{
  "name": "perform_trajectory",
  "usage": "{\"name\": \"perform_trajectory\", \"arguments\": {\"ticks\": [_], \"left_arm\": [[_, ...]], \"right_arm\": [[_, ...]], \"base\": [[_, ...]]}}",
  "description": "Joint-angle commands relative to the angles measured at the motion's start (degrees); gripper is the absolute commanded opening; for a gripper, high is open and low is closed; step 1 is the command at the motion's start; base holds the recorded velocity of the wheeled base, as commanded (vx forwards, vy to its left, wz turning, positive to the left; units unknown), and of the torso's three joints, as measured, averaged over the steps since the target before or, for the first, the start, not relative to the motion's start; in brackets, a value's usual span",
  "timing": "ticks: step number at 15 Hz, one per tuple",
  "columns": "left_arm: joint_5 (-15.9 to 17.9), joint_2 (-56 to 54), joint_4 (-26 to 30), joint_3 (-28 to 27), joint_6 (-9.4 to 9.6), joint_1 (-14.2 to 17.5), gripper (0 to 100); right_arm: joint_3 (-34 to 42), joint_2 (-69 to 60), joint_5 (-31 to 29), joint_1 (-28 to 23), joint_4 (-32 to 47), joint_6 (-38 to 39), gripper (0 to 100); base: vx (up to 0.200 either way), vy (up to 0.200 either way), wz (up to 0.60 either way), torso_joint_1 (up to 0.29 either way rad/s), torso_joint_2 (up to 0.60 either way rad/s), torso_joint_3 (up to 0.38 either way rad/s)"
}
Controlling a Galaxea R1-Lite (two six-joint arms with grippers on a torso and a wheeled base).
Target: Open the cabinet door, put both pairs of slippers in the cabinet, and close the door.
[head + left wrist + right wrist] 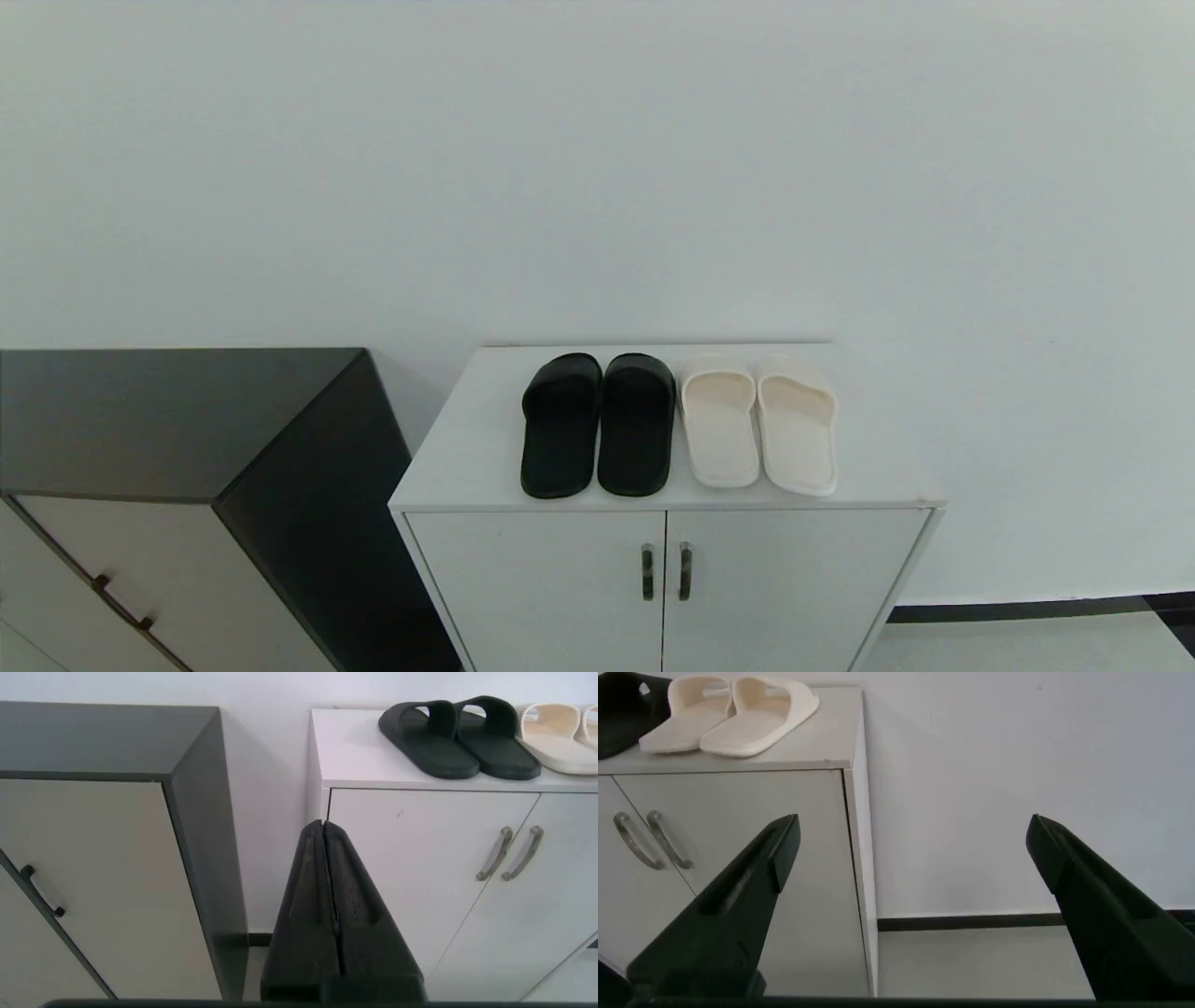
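Both grippers hang in front of a closed white cabinet with two pairs of slippers on top.

Nearest the camera, the left gripper has its fingers pressed together on nothing, low before the left door. The right gripper is spread wide and empty, off the cabinet's right corner, facing the wall. Both doors are shut, and their two upright handles sit side by side at the middle seam. On top, the black slippers lie to the left and the cream slippers just beside them to the right, all four with heels toward the front edge. A dark cabinet stands close on the left, with a narrow gap between the two. A black baseboard runs along the wall on the right.
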State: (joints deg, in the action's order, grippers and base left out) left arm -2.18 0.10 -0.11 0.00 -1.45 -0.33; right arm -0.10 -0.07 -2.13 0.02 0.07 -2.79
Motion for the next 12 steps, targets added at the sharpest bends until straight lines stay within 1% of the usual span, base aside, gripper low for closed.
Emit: {"name": "perform_trajectory", "arguments": {"ticks": [1, 3, 4, 5, 6, 7, 8, 9, 10, 11, 12], "left_arm": [[0.0, 0.0, -0.1, 0.0, -0.04, 0.1, 0], [0.0, 0.0, -0.1, 0.0, -0.04, 0.0, 0], [0.1, 0.0, 0.0, 0.0, 0.13, 0.0, 0], [0.3, 0.0, 0.0, 0.0, 0.13, 0.0, 0], [0.3, 0.0, 0.0, 0.0, 0.13, 0.0, 0], [0.3, 0.0, 0.0, 0.0, 0.04, 0.0, 0], [0.3, 0.0, 0.0, 0.0, 0.13, 0.0, 0], [0.3, 0.0, 0.0, 0.0, 0.04, 0.0, 0], [0.3, 0.0, 0.0, 0.0, 0.04, 0.0, 0], [0.4, 0.0, 0.0, 0.0, 0.13, 0.0, 0], [0.4, 0.0, 0.0, 0.0, 0.22, 0.0, 0]], "right_arm": [[-0.2, 0.1, 0.7, 0.1, -0.3, -1.3, 100], [-0.1, 0.1, 1.3, 0.1, -0.5, -1.7, 100], [-5.1, 0.4, 1.4, 0.0, -3.0, -0.8, 100], [-13.5, 4.7, 1.9, 0.1, -1.6, -0.1, 100], [-15.5, 10.1, 4.8, -0.6, 2.8, -3.9, 100], [-15.7, 17.2, 8.0, -0.8, 4.5, -5.7, 100], [-16.2, 24.7, 10.0, -0.5, 4.1, -2.7, 100], [-17.0, 32.5, 12.2, 0.2, 2.7, -1.3, 100], [-18.0, 37.3, 13.6, 1.1, -0.1, -1.1, 100], [-19.3, 43.2, 13.6, 3.9, -6.5, 0.7, 100], [-21.6, 46.4, 12.7, 7.3, -9.7, 3.1, 100]], "base": [[0.000, 0.000, 0.00, 0.000, 0.00, 0.000], [0.000, 0.000, 0.00, 0.000, 0.00, 0.000], [0.000, 0.000, 0.00, 0.000, 0.00, 0.000], [0.000, 0.000, 0.00, 0.000, 0.00, 0.000], [0.000, 0.000, 0.00, 0.000, 0.00, 0.000], [0.000, 0.000, 0.00, 0.000, 0.00, 0.000], [0.000, 0.000, 0.00, 0.000, 0.00, 0.000], [0.000, 0.000, 0.00, 0.000, 0.00, 0.000], [0.000, 0.000, 0.00, 0.000, 0.00, 0.000], [0.000, 0.000, 0.00, 0.000, 0.00, 0.000], [0.000, 0.000, 0.00, 0.000, 0.00, 0.000]]}}
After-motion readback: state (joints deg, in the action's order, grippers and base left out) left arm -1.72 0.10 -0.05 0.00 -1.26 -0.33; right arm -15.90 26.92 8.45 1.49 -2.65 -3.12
